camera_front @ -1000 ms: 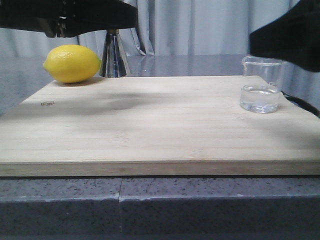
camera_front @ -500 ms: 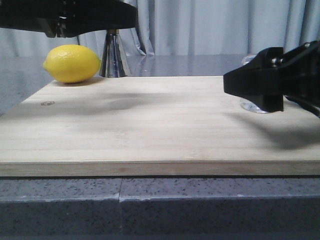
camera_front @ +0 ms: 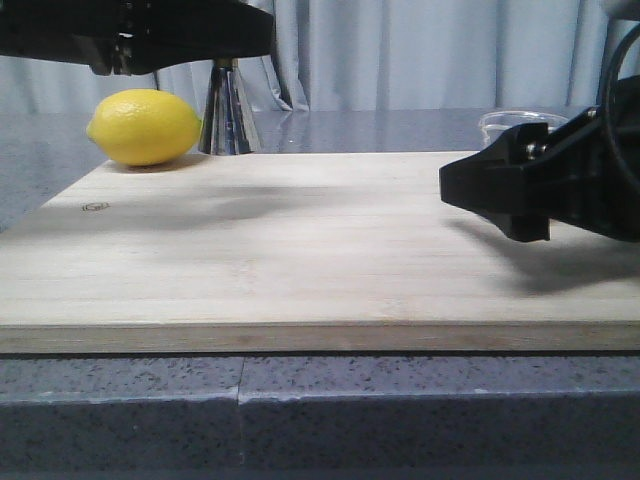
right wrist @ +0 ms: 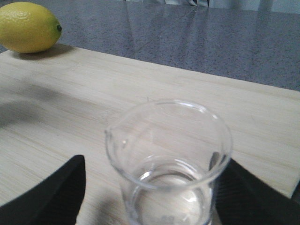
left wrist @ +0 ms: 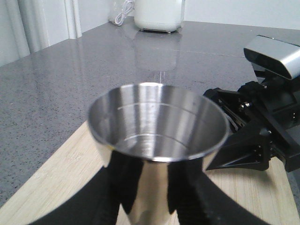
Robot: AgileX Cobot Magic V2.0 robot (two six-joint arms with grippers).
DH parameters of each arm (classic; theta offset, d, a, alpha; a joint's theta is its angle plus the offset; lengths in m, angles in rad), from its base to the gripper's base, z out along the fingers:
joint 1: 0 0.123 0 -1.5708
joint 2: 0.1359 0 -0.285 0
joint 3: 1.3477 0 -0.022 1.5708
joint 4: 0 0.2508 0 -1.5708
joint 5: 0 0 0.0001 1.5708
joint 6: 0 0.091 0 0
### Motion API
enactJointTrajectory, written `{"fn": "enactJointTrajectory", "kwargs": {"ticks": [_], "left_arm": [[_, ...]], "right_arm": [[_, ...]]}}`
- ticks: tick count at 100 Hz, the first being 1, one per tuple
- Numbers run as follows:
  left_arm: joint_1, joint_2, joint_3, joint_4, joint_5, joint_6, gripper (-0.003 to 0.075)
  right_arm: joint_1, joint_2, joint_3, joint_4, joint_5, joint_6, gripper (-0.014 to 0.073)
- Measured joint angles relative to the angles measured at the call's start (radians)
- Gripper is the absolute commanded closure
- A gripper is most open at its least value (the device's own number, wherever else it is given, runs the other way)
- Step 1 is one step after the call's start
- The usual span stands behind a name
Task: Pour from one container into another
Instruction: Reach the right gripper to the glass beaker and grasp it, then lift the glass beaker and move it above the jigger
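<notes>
Left claw [left wrist: 154, 206]: its dark fingers sit on both sides of the jigger's stem, but I cannot tell if they squeeze it.
Lemon [camera_front: 144, 126]: lies at the far left corner of the cutting board [camera_front: 300, 260], just beside the jigger.
Jigger [camera_front: 229, 108]: stands upright at the far left of the board. Its shiny cup looks empty in the left wrist view.
Right claw [right wrist: 150, 187]: open, with one finger on each side of the beaker. Neither finger seems to touch the glass.
Beaker [right wrist: 169, 161]: stands upright near the right edge of the board, well apart from the jigger. A little clear water sits in the bottom.
Done: I think nothing is poured yet.
Left to do: grab the beaker, lift it, bring both together, tip the water into the jigger.
</notes>
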Motion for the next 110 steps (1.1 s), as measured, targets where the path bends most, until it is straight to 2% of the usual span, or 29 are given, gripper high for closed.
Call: {"fn": "enactJointTrajectory", "kwargs": {"ticks": [22, 52, 66, 87, 110], "left_arm": [[0.0, 0.0, 0.0, 0.0, 0.0, 0.0, 0.0492], [0.0, 0.0, 0.0, 0.0, 0.0, 0.0, 0.0492], [0.0, 0.0, 0.0, 0.0, 0.0, 0.0, 0.0492], [0.0, 0.0, 0.0, 0.0, 0.0, 0.0, 0.0492], [0.0, 0.0, 0.0, 0.0, 0.0, 0.0, 0.0492]], "right_arm": [[0.0, 0.0, 0.0, 0.003, 0.0, 0.0, 0.026], [0.0, 0.0, -0.002, 0.004, 0.005, 0.0, 0.0263], [0.0, -0.033, -0.039, 0.004, 0.071, 0.0, 0.0262], [0.0, -0.122, -0.205, -0.01, 0.319, 0.0, 0.0262], [0.001, -0.141, -0.485, -0.04, 0.748, 0.0, 0.0262]]}}
